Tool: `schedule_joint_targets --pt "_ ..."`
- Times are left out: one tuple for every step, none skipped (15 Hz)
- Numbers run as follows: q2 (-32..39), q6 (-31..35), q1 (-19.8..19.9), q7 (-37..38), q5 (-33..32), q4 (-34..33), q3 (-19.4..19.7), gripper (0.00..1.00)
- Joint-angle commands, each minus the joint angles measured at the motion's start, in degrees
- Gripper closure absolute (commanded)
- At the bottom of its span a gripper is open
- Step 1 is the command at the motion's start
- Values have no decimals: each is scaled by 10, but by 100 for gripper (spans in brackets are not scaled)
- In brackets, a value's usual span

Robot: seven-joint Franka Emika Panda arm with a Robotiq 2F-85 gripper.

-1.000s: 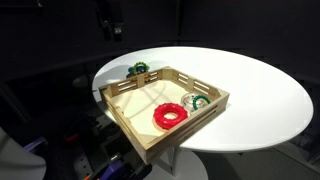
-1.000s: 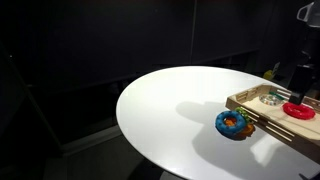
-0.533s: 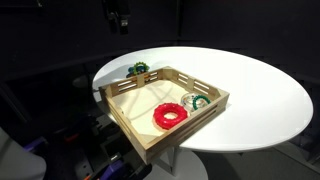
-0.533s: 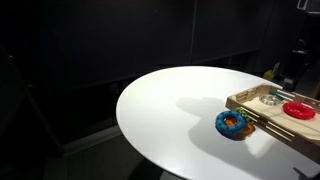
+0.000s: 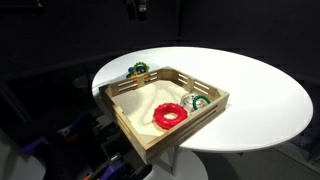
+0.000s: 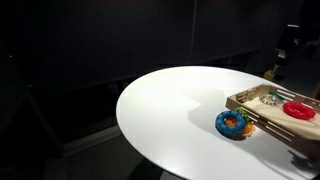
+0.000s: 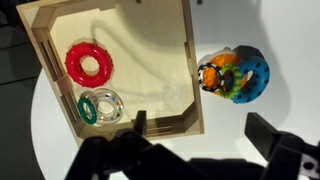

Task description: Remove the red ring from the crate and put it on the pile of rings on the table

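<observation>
The red ring lies flat inside the light-wood crate, next to a green-and-white ring. In the wrist view the red ring is at the upper left inside the crate. The pile of rings sits on the white table just outside the crate wall; it also shows in both exterior views. My gripper is open and empty, high above the crate's edge. Only its dark body shows at the top of an exterior view.
The crate overhangs the round table's edge on one side. The green-and-white ring lies beside the red ring in the crate. Dark surroundings and dim equipment lie below the table. Bare white tabletop stretches beyond the crate.
The arm has moved to the right along the top of an exterior view. The rings and the crate have not moved.
</observation>
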State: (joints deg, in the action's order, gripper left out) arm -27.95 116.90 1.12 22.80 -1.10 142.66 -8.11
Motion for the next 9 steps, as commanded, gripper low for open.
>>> schedule_joint_targets --pt "9 7 21 -11 -8 -2 27 0" --pt "10 9 27 -14 -7 3 35 0" --pt "12 12 34 -15 -8 9 43 0" --pt "15 14 42 -15 -11 14 49 0" --pt "20 16 49 -14 -15 20 54 0" --pt "25 20 55 -14 -18 26 61 0" --pt "31 24 62 -15 -23 32 66 0" --pt "39 28 69 -16 -27 39 72 0" --pt "47 37 72 -24 -28 47 80 0"
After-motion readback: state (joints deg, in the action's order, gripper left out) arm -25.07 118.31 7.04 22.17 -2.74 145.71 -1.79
